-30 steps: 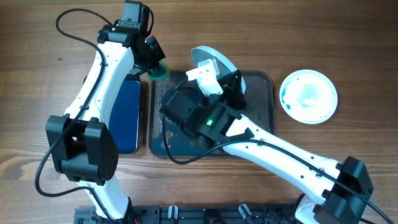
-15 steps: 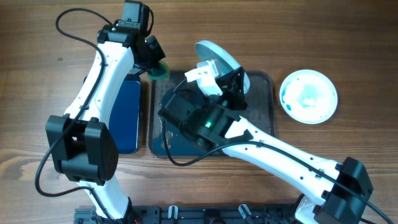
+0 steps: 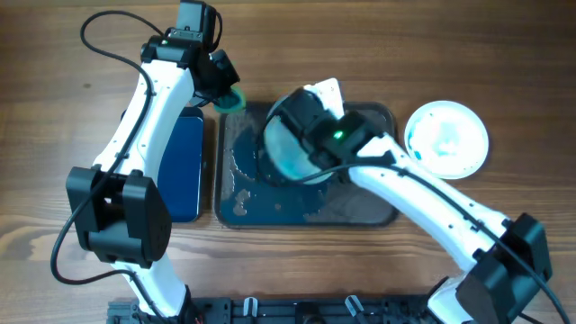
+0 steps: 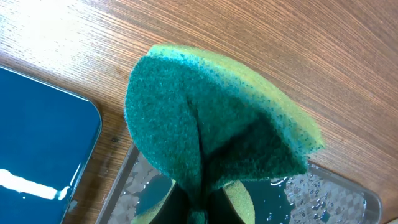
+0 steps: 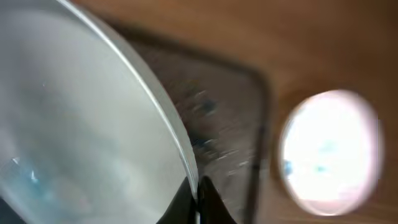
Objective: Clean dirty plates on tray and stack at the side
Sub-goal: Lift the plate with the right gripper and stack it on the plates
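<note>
Plate (image 3: 284, 155) hangs by its rim in the closed right hand (image 5: 198, 198), tray (image 3: 378, 212) just beneath; a slick rim could slip free and drop. Left hand (image 3: 221, 88) pinches a sponge (image 4: 211, 130).

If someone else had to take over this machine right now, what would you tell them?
Left gripper: shut on the green sponge, over the far left corner of the tray.
Right gripper: shut on the rim of one plate, held over the wet tray.
Second plate: on the table right of the tray, teal smears showing.
Done: no stack yet. Left: scrub both, then stack.
</note>
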`<state>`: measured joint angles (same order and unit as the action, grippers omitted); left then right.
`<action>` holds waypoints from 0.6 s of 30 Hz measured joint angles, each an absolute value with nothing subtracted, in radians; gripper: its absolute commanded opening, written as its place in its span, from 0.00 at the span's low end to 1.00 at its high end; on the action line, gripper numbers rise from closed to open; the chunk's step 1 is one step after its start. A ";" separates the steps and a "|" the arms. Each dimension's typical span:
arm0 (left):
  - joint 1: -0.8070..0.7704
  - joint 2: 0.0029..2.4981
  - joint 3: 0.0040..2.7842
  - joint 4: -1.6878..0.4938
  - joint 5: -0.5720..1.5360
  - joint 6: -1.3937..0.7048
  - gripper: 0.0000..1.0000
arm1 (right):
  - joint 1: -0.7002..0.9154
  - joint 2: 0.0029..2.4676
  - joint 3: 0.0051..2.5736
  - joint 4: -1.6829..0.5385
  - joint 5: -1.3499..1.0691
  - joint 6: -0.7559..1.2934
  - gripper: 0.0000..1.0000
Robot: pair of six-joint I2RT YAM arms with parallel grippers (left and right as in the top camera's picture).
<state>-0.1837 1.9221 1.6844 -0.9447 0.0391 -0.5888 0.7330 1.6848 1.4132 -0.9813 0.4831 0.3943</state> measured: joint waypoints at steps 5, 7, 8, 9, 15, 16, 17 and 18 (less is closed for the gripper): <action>-0.184 1.922 1.684 -0.942 0.039 -0.589 0.04 | 0.413 1.685 1.413 -0.944 -0.118 0.395 0.04; -0.184 1.922 1.684 -0.942 0.039 -0.589 0.04 | 0.221 1.685 1.413 -0.949 -0.231 0.395 0.04; -0.184 1.922 1.684 -0.942 0.039 -0.589 0.04 | 0.097 1.685 1.413 -0.961 -0.270 0.395 0.04; -0.184 1.922 1.684 -0.942 0.039 -0.589 0.04 | -0.043 1.685 1.413 -0.986 -0.283 0.396 0.04; -0.184 1.922 1.684 -0.941 0.039 -0.589 0.04 | -0.450 1.685 1.348 -1.019 -0.138 0.433 0.04; -0.184 1.922 1.684 -0.941 0.039 -0.589 0.04 | -0.477 1.685 1.303 -0.992 -0.107 0.447 0.04; -0.184 1.922 1.684 -0.940 0.039 -0.589 0.04 | -0.493 1.684 1.261 -0.960 -0.093 0.451 0.04; -0.184 1.922 1.684 -0.939 0.039 -0.589 0.04 | -0.501 1.684 1.227 -0.931 -0.082 0.453 0.05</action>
<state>-0.1837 1.9221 1.6844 -0.9394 0.0391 -0.5888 -0.5014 1.6844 1.2274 -0.9314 -0.0822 0.4526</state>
